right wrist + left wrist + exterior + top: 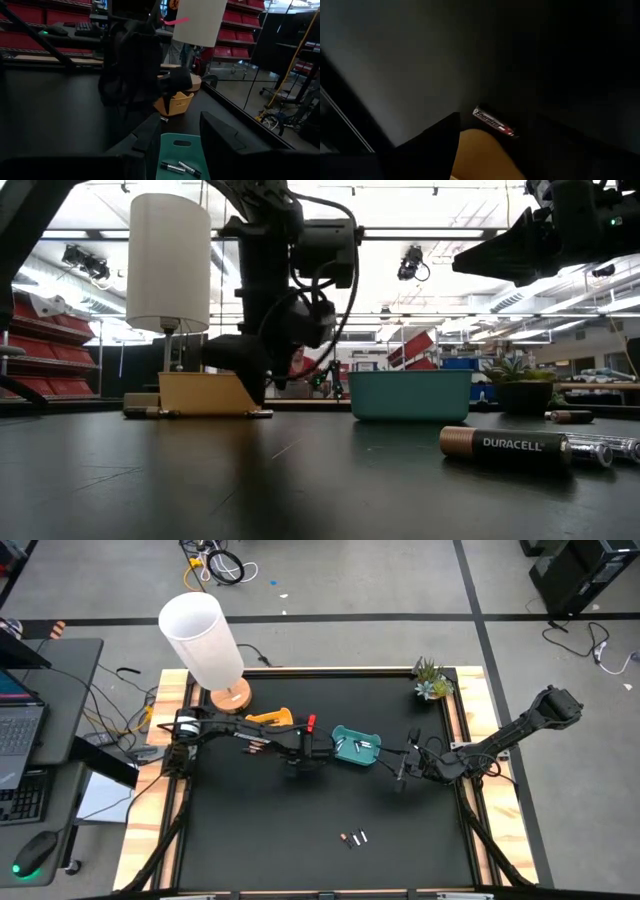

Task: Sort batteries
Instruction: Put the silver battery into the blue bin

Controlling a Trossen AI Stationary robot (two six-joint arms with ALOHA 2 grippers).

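Observation:
My left gripper point(300, 758) points down at the black mat between the yellow tray point(268, 718) and the teal tray point(356, 746). Its fingers are apart. A silver battery point(493, 122) lies on the mat just past its fingertips and also shows in the low view point(260, 413). My right gripper point(400, 772) is open and empty, right of the teal tray. In the right wrist view point(180, 127) it looks over that tray, which holds two batteries point(181, 169). Three loose batteries point(352, 838) lie on the mat near the front; one is a dark copper-ended Duracell point(505, 445). My left gripper has its fingertips point(258, 402) down at the mat beside the silver battery. I cannot tell whether they touch it.
A white lamp on a wooden base point(205, 640) stands at the far left beside the yellow tray. A small potted plant point(432, 680) sits at the far right corner. More small batteries point(252, 747) lie beside the left arm. A desk with a laptop point(20, 730) stands left of the table.

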